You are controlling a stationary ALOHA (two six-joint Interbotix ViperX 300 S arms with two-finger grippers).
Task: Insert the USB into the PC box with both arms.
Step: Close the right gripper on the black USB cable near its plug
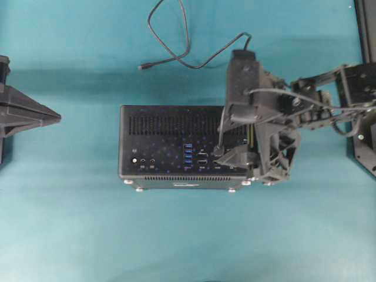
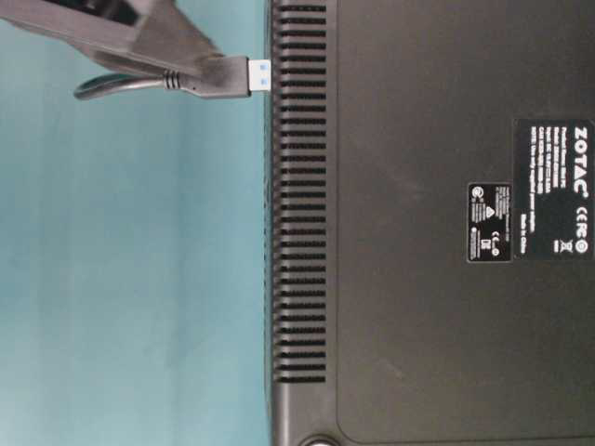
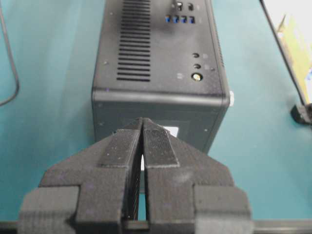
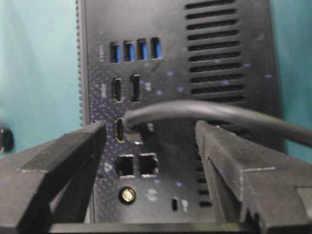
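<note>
1. The right claw hangs over the port face of the computer box, jaws wide apart and clamping nothing.
2. The USB plug sits between those jaws. Its blue tip is just at the box's face and not pushed in.
3. It lies near the lower sockets, apart from the blue ports, so pressing here could jam it into the wrong socket.
4. Closing off-centre may tip the plug, and the stiff cable could pull it aside.
5. The left claw is closed and empty, off the box's end, not touching it. If it doesn't brace the box, a push may slide it.
</note>
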